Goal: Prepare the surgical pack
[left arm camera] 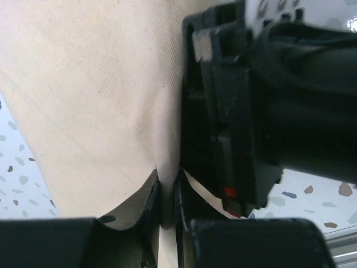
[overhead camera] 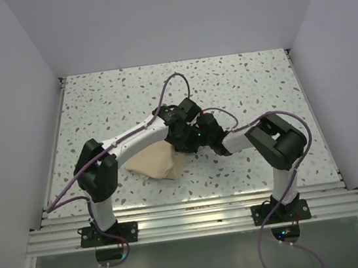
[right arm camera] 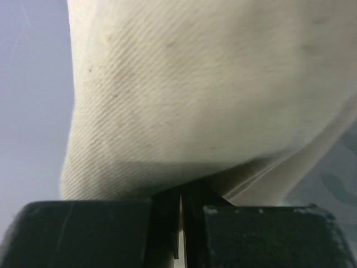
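The surgical pack is a tan-beige cloth [overhead camera: 155, 163] bunched on the table under the left arm. My left gripper [overhead camera: 181, 141] is shut on a fold of the cloth [left arm camera: 100, 84]; its fingers [left arm camera: 149, 201] pinch a ridge of fabric between them. My right gripper [overhead camera: 196, 141] sits right against the left one and is shut on the cloth [right arm camera: 189, 95]. Its black body [left arm camera: 268, 100] fills the right of the left wrist view. The tin, instruments and gauze are out of view.
The speckled table [overhead camera: 239, 86] has white walls on three sides. A metal rail [overhead camera: 197, 221] runs along the near edge by the arm bases. Purple cables [overhead camera: 172, 82] loop over both arms.
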`<move>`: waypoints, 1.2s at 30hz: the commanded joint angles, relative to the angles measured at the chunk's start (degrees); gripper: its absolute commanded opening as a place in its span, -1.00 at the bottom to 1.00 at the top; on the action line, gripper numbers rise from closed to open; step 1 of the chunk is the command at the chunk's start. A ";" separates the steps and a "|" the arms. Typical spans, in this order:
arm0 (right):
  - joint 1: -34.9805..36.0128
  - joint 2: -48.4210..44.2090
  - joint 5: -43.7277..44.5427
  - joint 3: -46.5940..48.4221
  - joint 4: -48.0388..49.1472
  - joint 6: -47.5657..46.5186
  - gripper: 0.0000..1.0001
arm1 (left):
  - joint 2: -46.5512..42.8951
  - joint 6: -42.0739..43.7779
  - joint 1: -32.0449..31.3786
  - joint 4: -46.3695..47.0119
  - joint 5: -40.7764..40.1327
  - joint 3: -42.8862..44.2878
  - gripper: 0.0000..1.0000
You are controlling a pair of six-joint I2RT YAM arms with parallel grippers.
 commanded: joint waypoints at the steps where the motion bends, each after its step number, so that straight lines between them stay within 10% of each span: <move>1: 5.78 3.56 7.03 0.07 11.16 3.05 -1.00 | -1.90 1.04 -0.56 3.68 4.91 5.10 -1.00; 12: 6.35 5.51 16.21 -3.88 18.24 5.25 -1.00 | -1.99 0.16 -0.47 2.53 4.66 5.03 -1.00; 19: -4.47 1.90 -1.27 -10.21 16.70 1.12 -0.93 | -4.89 0.51 0.15 4.90 4.30 -0.95 -1.00; 28: -4.48 -7.86 1.27 -6.28 -0.49 -8.72 -0.97 | -6.74 1.65 0.15 5.43 5.36 -1.49 -1.00; 36: -2.81 0.65 4.86 -5.56 18.60 1.28 -1.00 | -7.35 3.50 0.15 6.40 8.17 -1.57 -1.00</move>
